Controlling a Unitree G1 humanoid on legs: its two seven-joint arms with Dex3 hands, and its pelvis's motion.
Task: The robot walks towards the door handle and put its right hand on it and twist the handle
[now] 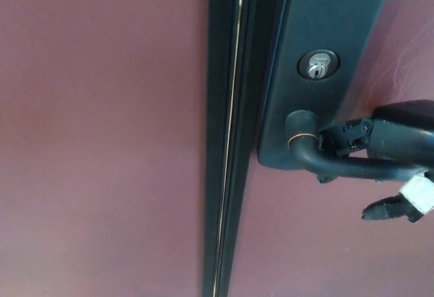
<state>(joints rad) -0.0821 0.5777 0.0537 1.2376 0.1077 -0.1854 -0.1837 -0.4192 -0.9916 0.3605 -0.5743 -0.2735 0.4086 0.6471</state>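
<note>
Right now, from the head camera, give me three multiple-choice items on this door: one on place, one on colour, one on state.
1. Where does the keyhole cylinder sit relative to the lever handle?
A. Above it
B. Below it
C. Left of the door gap

2. What colour are the door panels?
A. White
B. Reddish brown
C. Green

3. What is the right hand doing?
A. Hanging clear of the door
B. Resting on the lever handle
C. Holding a key

Answers:
1 A, the cylinder is higher on the dark plate.
2 B, both panels show that tone.
3 B, its fingers lie over the lever.
</note>
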